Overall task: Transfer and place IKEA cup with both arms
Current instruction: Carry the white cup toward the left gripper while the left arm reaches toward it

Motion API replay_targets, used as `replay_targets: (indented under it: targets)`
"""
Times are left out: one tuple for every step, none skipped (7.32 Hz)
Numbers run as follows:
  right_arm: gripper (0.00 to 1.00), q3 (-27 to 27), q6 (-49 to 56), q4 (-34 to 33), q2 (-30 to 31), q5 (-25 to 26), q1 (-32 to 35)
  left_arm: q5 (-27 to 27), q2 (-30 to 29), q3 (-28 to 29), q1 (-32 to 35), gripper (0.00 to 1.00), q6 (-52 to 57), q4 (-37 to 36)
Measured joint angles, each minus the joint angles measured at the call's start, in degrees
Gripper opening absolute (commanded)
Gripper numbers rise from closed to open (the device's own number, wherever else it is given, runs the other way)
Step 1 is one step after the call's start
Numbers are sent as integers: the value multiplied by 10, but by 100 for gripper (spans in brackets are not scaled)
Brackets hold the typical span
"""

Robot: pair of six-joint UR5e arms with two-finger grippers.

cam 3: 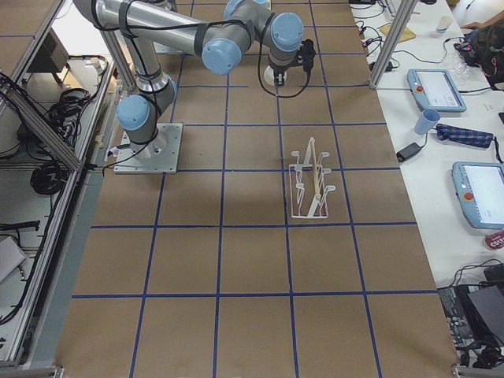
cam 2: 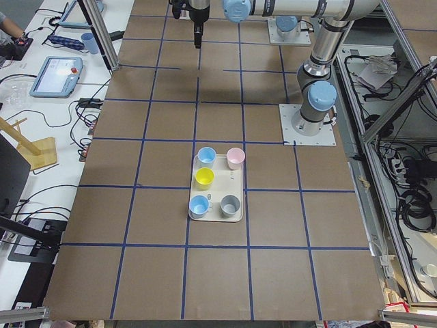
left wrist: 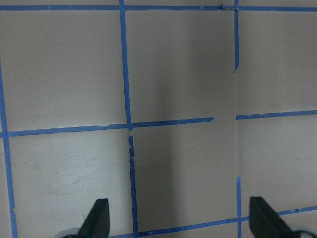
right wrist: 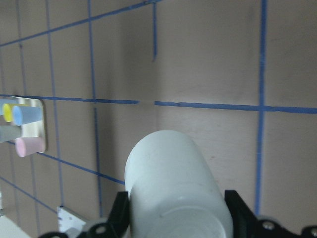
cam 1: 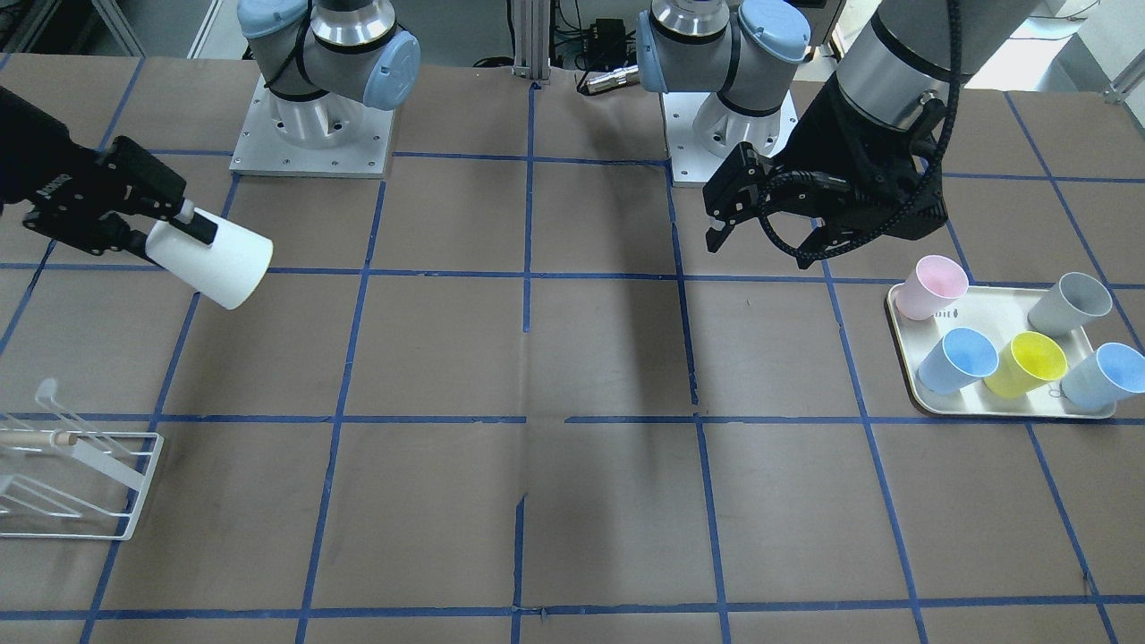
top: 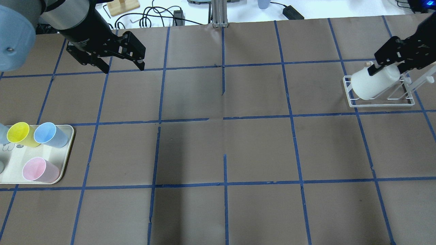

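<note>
The right gripper point(cam 1: 170, 237) is clenched on the off-white cup point(cam 1: 219, 261), one black finger lying across the cup's upper wall and the other below it. The cup is held in the air on its side, not upright. In the front-facing view its long axis runs from the gripper toward 4 o'clock, and the free end is a little lower than the held end. In the overhead view the same axis points toward 8 o'clock. The free end looks wider than the held end in the front-facing view, so the mouth points away from the gripper and the bottom lies on the gripper's side.

In the overhead view the cup is at about 2 o'clock of the table point(top: 259, 146) and covers the left part of a white wire rack point(top: 381, 105). The front-facing view shows the cup apart from this rack, well above the paper.

The left gripper point(top: 123, 68) is released, its fingers spread wide with nothing between them, at about 10 o'clock in the overhead view.

A cream tray point(cam 1: 912, 376) carries a pink cup point(cam 1: 932, 286), a grey cup point(cam 1: 1069, 302), a yellow cup point(cam 1: 1026, 362) and two blue cups point(cam 1: 957, 360), all standing upright.

White lettering is on the right gripper's body, and small dark marks are on the tray floor; all are too small to read.
</note>
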State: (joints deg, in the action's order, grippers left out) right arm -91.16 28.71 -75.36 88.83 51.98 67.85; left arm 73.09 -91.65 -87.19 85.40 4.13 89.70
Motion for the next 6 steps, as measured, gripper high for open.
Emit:
replay_targets:
  targets:
    - [20, -1, -1, 31, -1, -76, 23, -53, 1, 0, -20, 100, 1, 21]
    - [21, -1, -2, 69, -1, -161, 45, -112, 1, -3, -42, 100, 3, 41]
    - [22, -2, -2, 118, -1, -244, 60, -174, 2, -12, -60, 100, 5, 53]
    - [22, -2, -2, 167, 0, -310, 70, -237, 5, -30, -75, 100, 6, 58]
    - [22, -2, -2, 216, -1, -366, 82, -294, 8, -51, -86, 100, 7, 60]
    - [22, -3, -3, 251, -4, -414, 102, -347, 11, -70, -94, 100, 8, 60]
